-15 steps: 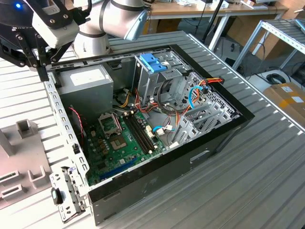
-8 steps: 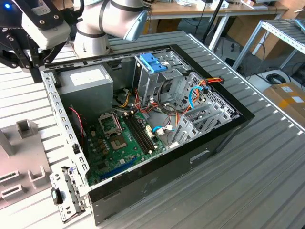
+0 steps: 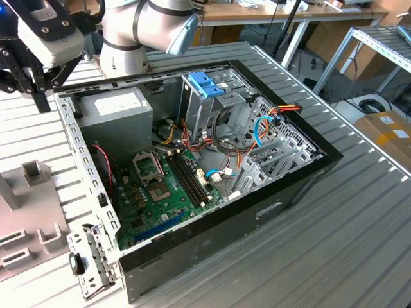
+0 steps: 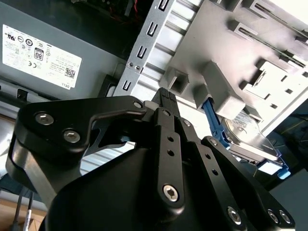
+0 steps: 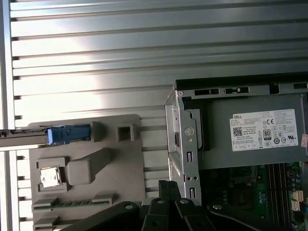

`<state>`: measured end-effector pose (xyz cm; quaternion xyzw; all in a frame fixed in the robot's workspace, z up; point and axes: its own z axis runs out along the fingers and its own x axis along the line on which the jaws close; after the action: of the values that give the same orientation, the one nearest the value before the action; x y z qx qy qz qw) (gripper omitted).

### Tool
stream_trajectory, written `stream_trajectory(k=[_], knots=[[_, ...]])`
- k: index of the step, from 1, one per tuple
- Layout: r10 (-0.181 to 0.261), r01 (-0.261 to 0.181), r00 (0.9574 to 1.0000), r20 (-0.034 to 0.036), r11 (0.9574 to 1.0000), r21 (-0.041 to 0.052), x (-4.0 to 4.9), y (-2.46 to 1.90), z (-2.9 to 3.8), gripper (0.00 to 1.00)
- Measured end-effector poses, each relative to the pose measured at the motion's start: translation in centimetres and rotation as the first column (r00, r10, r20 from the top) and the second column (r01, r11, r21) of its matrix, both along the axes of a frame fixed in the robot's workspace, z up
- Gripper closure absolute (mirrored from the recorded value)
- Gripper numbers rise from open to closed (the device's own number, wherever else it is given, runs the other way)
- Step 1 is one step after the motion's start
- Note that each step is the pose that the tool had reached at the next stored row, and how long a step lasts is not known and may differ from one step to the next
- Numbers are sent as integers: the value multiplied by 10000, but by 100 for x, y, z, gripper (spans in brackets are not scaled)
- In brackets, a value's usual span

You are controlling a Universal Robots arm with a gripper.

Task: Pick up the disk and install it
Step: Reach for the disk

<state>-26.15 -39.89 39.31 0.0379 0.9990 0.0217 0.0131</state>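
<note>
The disk (image 4: 250,140) is a flat metal drive with blue rails. It stands on edge against the grey fixture plate (image 4: 226,53). In the first wrist view the disk (image 5: 67,134) shows edge-on, with its blue rail end at the plate's border. My gripper (image 5: 168,186) hovers above the table between the fixture plate and the corner of the open computer case (image 3: 212,231), well apart from the disk. Its black fingers (image 4: 163,96) are shut with nothing between them. In the exterior view the gripper (image 3: 29,80) hangs at the upper left, beside the case's back corner.
Inside the case sit a grey power-supply box (image 3: 115,109), a metal drive cage with a blue handle (image 3: 205,85), a green motherboard (image 3: 160,199) and loose cables. The case lies on a ribbed metal table (image 3: 359,224). The fixture plate (image 5: 86,168) carries several raised blocks.
</note>
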Motion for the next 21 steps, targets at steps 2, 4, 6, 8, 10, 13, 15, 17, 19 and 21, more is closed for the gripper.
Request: stream_trajectory(k=[2,4,6,8,10,13,15,17,19,21], knots=[[0,0,10000,0,10000,0,-21,0,0,90],[0,0,10000,0,10000,0,-40,0,0,90],[0,0,10000,0,10000,0,-60,0,0,90],[0,0,10000,0,10000,0,-95,0,0,90],[0,0,10000,0,10000,0,-119,0,-1,90],[1,-1,10000,0,10000,0,-149,0,-1,90],[0,0,10000,0,10000,0,-169,0,-1,90],[1,-1,10000,0,10000,0,-191,0,-1,90],[1,-1,10000,0,10000,0,-215,0,-1,90],[0,0,10000,0,10000,0,-238,0,-1,90]])
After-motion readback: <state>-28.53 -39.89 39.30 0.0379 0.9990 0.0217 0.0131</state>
